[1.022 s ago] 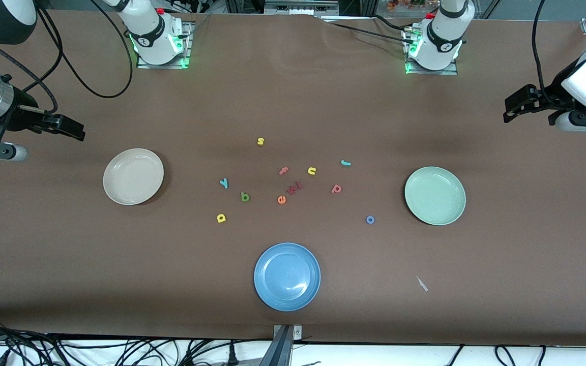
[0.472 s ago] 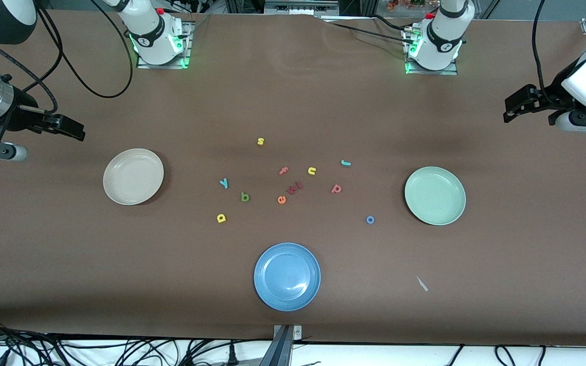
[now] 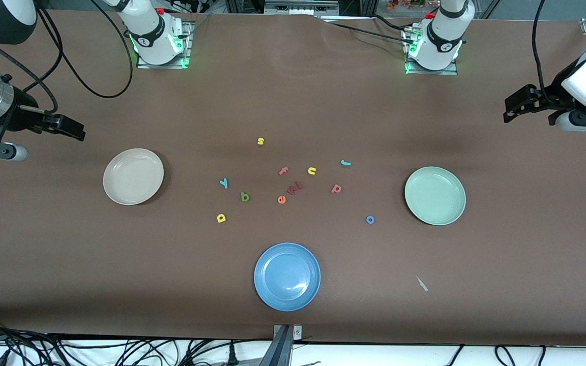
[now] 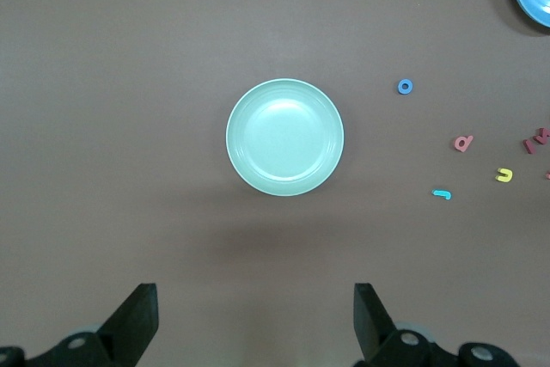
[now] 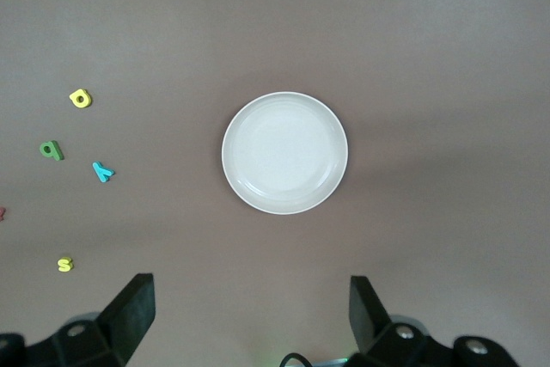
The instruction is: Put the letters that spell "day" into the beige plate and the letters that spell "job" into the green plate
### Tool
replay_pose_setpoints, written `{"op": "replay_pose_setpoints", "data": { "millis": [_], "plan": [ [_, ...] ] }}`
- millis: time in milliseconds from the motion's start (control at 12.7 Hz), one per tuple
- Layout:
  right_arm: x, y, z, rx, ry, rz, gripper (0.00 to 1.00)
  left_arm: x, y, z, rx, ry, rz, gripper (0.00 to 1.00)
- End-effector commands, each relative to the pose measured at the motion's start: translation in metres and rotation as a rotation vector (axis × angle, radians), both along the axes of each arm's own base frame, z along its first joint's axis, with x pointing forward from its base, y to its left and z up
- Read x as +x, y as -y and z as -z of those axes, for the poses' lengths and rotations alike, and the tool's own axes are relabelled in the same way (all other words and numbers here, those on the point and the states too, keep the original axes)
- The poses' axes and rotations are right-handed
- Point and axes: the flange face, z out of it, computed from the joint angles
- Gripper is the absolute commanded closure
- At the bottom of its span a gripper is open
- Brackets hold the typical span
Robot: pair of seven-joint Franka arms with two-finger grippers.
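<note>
The cream-beige plate lies bare toward the right arm's end, the pale green plate toward the left arm's end. Between them lie the yellow d, green b and cyan y, and nearer the green plate the teal j, blue o and pinkish-red p-shape. My left gripper hangs open above the table beside the green plate. My right gripper hangs open beside the beige plate. Neither holds anything.
A blue plate sits nearest the front camera, mid-table. Other letters lie among the cluster: yellow s, pink f, yellow n, orange e, dark red pieces. A small pale scrap lies near the green plate.
</note>
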Motion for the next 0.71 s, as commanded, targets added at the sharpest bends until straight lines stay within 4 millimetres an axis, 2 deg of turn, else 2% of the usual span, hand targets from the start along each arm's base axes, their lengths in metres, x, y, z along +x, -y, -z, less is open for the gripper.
{"op": "replay_pose_setpoints", "data": {
  "millis": [0, 629],
  "plan": [
    [0.0026, -0.0026, -0.0039, 0.009, 0.005, 0.009, 0.00, -0.0016, -0.0018, -0.0053, -0.011, -0.005, 0.006, 0.00],
    [0.0049, -0.0020, 0.0008, 0.010, -0.003, 0.011, 0.00, -0.0016, -0.0026, -0.0053, -0.011, -0.005, 0.003, 0.00]
  ]
}}
